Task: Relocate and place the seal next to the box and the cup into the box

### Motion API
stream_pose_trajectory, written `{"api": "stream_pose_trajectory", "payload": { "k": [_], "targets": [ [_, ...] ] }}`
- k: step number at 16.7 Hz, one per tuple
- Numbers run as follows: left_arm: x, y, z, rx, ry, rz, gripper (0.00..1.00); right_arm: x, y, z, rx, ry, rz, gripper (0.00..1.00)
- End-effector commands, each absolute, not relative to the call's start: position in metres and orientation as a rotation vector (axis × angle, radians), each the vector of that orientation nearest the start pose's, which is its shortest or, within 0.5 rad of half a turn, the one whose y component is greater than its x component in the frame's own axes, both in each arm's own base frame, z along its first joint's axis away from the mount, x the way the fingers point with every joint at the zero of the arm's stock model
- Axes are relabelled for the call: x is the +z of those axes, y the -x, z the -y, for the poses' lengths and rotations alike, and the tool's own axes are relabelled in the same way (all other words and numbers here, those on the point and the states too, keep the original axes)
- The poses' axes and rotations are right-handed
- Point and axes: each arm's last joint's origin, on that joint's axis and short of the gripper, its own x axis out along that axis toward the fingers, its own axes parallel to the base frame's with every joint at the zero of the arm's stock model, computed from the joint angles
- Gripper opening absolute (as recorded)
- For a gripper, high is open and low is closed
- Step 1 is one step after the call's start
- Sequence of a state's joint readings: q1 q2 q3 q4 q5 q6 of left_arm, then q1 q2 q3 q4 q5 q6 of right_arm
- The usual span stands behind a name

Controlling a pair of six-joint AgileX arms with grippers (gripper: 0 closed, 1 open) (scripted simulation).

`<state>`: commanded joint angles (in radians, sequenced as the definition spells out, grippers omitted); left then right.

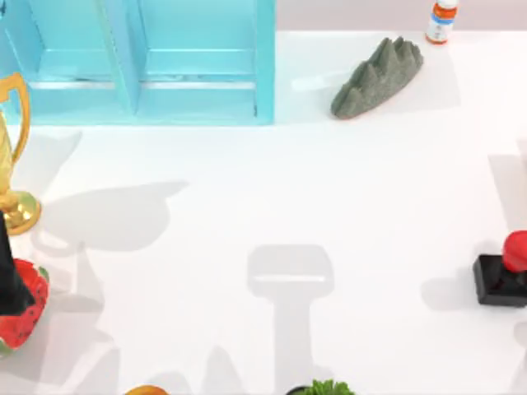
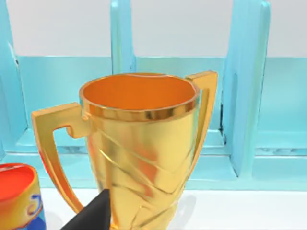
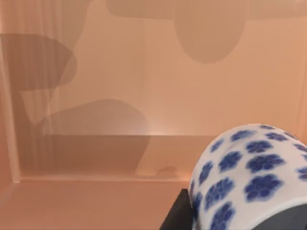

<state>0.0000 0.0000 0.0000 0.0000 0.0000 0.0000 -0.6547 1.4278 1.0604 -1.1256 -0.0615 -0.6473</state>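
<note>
The seal [image 1: 502,276], a black block with a red knob, stands on the table at the far right edge of the top view. The white cup [image 3: 249,177] with blue flowers fills the lower corner of the right wrist view. My right gripper [image 3: 235,215] is shut on it, with one dark finger in view at its left side. Behind the cup lies the tan inside of the box [image 3: 96,158], its floor and walls in shadow. My left gripper [image 1: 6,271] sits at the table's far left, by a gold trophy [image 1: 12,156].
A blue shelf unit [image 1: 140,62] fills the back left. A grey jagged rock [image 1: 379,74] and an orange-capped bottle [image 1: 442,20] stand at the back right. A watermelon-coloured object [image 1: 25,309] lies at the left, a green plant [image 1: 325,387] at the front edge. The trophy [image 2: 144,143] looms close in the left wrist view.
</note>
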Motion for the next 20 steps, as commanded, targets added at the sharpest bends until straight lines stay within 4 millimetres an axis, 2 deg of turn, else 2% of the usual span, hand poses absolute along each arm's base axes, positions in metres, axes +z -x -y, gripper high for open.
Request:
{"api": "stream_pose_trajectory", "payload": {
  "k": [8,12,17,20],
  "targets": [
    [0.16,-0.106,0.001,0.0,0.0,0.0,1.0,0.224,-0.191,0.147,-0.023,0.002,-1.41,0.0],
    [0.16,-0.106,0.001,0.0,0.0,0.0,1.0,0.202,-0.191,0.149,-0.027,0.0,-1.384,0.0],
    [0.16,-0.106,0.001,0.0,0.0,0.0,1.0,0.169,-0.202,0.147,-0.006,-0.005,-1.456,0.0],
    [0.16,-0.106,0.001,0.0,0.0,0.0,1.0,0.166,-0.203,0.147,-0.003,-0.006,-1.472,0.0]
  ]
}}
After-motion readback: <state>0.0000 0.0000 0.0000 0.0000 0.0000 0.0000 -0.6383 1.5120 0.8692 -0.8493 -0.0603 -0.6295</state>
